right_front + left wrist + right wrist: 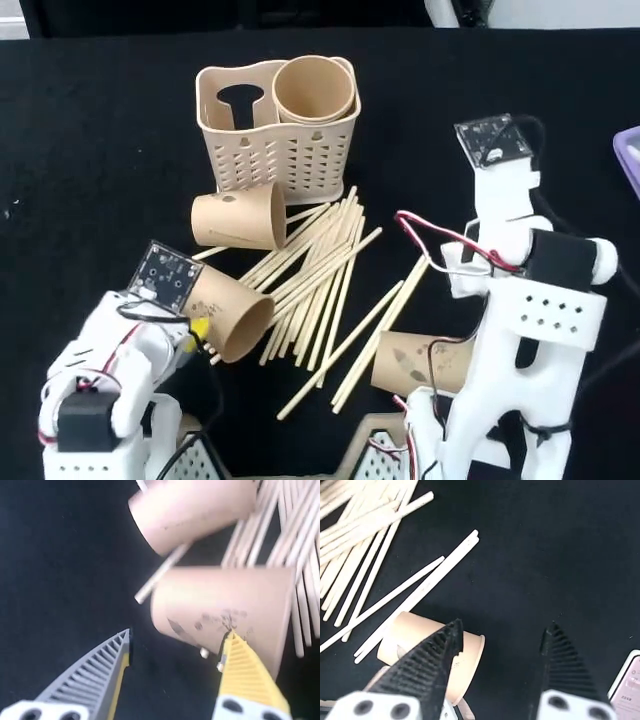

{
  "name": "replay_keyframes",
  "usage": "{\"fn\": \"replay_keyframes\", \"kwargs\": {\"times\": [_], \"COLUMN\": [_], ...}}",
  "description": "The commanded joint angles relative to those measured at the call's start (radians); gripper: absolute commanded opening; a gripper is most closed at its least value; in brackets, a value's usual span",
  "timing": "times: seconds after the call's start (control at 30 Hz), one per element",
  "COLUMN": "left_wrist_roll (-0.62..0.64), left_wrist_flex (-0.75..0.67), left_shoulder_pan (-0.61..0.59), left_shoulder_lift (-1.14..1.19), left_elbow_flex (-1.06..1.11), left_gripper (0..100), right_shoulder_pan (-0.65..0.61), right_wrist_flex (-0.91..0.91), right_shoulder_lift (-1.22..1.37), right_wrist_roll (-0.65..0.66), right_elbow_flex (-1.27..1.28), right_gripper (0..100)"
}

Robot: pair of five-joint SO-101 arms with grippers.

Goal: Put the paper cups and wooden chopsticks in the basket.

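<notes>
The beige slotted basket stands at the back with one paper cup upright in its right compartment. A second cup lies on its side just in front of the basket. A third cup lies by my left gripper, which is open; its yellow finger overlaps the cup's side and its grey finger is off to the other side over bare cloth. A fourth cup lies under my open right gripper. Wooden chopsticks lie scattered between the cups.
The table is covered in black cloth. A purple object sits at the right edge, and a pale flat item shows near the right gripper. Open cloth lies left of and behind the basket.
</notes>
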Motion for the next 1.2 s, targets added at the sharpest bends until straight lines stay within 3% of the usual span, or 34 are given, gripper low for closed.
{"fn": "replay_keyframes", "kwargs": {"times": [0.0, 0.1, 0.27, 0.37, 0.53, 0.67, 0.77, 0.87, 1.0, 1.17], "left_wrist_roll": [0.074, 0.15, 0.161, 0.16, 0.127, 0.241, 0.258, 0.229, 0.23, 0.226], "left_wrist_flex": [-0.048, -0.066, -0.061, 0.046, 0.284, 0.287, 0.282, 0.209, 0.018, -0.216], "left_shoulder_pan": [-0.03, -0.015, 0.036, 0.061, 0.214, 0.288, 0.34, 0.343, 0.341, 0.22], "left_shoulder_lift": [0.009, 0.026, 0.238, 0.443, 0.704, 0.713, 0.66, 0.614, 0.571, 0.523], "left_elbow_flex": [-0.157, -0.236, -0.329, -0.39, -0.51, -0.535, -0.535, -0.45, -0.182, -0.015], "left_gripper": [30, 30, 30, 30, 30, 35, 37, 37, 37, 37], "right_shoulder_pan": [0.017, 0.017, 0.017, 0.018, 0.018, 0.018, 0.018, 0.018, 0.018, 0.018], "right_wrist_flex": [0.032, 0.032, 0.031, 0.032, 0.032, 0.032, 0.032, 0.032, 0.032, 0.034], "right_shoulder_lift": [0.008, 0.007, 0.007, 0.007, 0.007, 0.007, 0.007, 0.007, 0.005, 0.002], "right_wrist_roll": [-0.006, -0.008, -0.008, -0.008, -0.008, -0.006, -0.006, -0.006, -0.006, -0.006], "right_elbow_flex": [-0.001, -0.001, 0.004, 0.005, 0.005, 0.005, 0.005, 0.005, 0.005, 0.005], "right_gripper": [25.8, 25.8, 25.8, 25.8, 25.8, 25.8, 25.8, 25.8, 25.8, 25.8]}}
